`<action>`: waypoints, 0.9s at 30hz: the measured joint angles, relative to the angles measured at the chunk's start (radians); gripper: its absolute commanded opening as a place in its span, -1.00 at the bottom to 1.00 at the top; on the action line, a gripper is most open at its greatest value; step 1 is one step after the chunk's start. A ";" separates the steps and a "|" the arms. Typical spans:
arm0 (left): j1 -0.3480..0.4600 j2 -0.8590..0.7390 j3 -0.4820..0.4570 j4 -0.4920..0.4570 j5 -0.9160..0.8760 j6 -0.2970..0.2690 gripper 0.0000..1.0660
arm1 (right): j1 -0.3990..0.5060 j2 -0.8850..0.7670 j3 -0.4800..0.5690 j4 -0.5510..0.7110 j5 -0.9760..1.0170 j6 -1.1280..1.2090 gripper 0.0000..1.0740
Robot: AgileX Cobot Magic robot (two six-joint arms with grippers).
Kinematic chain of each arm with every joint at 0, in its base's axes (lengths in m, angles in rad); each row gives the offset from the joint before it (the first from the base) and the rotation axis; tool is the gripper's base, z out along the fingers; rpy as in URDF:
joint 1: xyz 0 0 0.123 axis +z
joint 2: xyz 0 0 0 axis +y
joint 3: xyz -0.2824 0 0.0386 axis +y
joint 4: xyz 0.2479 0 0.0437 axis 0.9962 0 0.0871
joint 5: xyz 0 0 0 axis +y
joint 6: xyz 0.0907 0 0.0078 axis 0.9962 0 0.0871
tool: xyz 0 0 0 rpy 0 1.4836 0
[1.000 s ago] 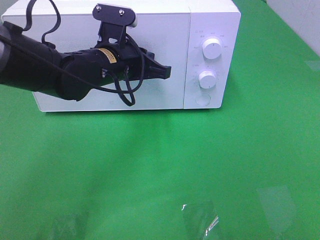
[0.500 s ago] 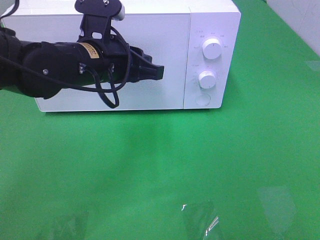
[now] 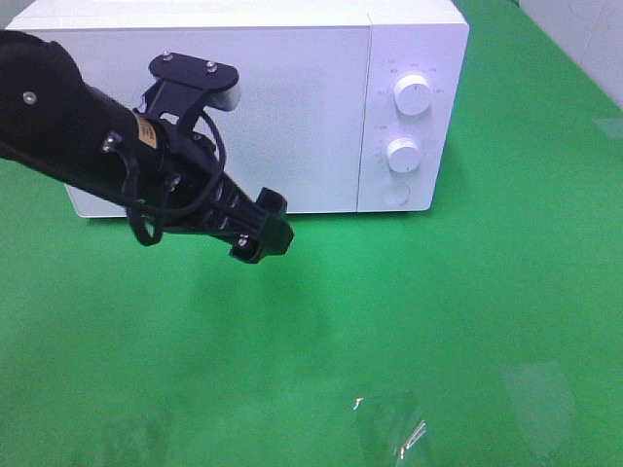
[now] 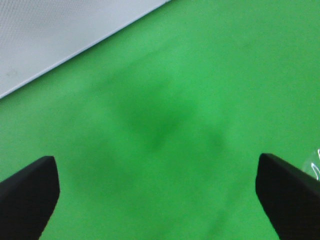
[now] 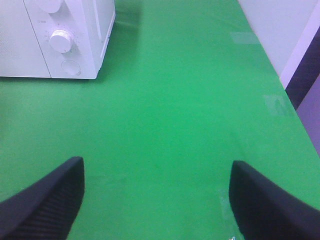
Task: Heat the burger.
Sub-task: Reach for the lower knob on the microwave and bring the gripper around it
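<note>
Black fingers (image 4: 30,195) of the left gripper (image 4: 159,195) stand wide apart with nothing between them, only bare green cloth (image 3: 438,321) below. Seen from above, this gripper hangs at about 9 o'clock from the middle of the scene, just in front of the microwave (image 3: 292,39). It points down toward 4 o'clock, away from the shut door (image 3: 292,107). Empty jaws clear of the door suggest it has no hold to keep there. The right gripper (image 5: 160,200) is likewise spread wide and empty. It is out of the overhead view and faces bare green cloth, with the control panel off at the upper left of its view. The two knobs (image 3: 414,95) and the round button (image 3: 394,194) sit at 1 o'clock from centre. The burger shows in no view. With the door closed it may be inside, though that cannot be told.
</note>
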 measured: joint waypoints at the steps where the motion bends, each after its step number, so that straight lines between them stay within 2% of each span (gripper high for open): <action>1: 0.000 -0.010 0.000 0.002 0.037 0.000 0.89 | 0.000 0.000 0.000 0.000 0.000 0.000 0.41; 8: 0.000 -0.092 0.000 0.009 0.241 0.000 0.88 | 0.000 0.000 0.000 0.000 0.000 0.000 0.41; 10: 0.005 -0.156 0.000 0.030 0.370 -0.003 0.88 | 0.000 0.000 0.000 0.000 0.000 0.000 0.41; 13: 0.012 -0.167 0.000 0.030 0.399 -0.007 0.88 | 0.000 0.000 0.000 0.000 0.000 0.000 0.41; 15: 0.044 -0.194 0.000 0.030 0.448 -0.018 0.88 | 0.000 0.000 0.000 0.000 0.000 0.000 0.41; 17: 0.154 -0.241 0.000 0.021 0.534 -0.026 0.88 | 0.000 0.000 0.000 0.000 0.000 0.000 0.41; 18: 0.154 -0.241 0.000 0.021 0.534 -0.026 0.88 | 0.000 0.000 0.000 0.000 0.000 0.000 0.41; 19: 0.220 -0.271 0.000 0.014 0.574 -0.026 0.88 | 0.000 0.000 0.000 0.000 0.000 0.000 0.41; 22: 0.259 -0.287 0.000 0.012 0.594 -0.025 0.88 | 0.000 0.000 0.000 0.000 0.000 0.000 0.41; 23: 0.333 -0.317 0.000 0.011 0.629 -0.018 0.88 | 0.000 0.000 0.000 0.000 0.000 0.000 0.41; 24: 0.333 -0.317 0.000 0.011 0.629 -0.018 0.88 | 0.000 0.000 0.000 0.000 0.000 0.000 0.41; 26: 0.482 -0.388 0.000 0.012 0.704 0.003 0.88 | 0.000 0.000 0.000 0.000 0.000 0.000 0.41; 27: 0.482 -0.388 0.000 0.012 0.704 0.003 0.88 | 0.000 0.000 0.000 0.000 0.000 0.000 0.41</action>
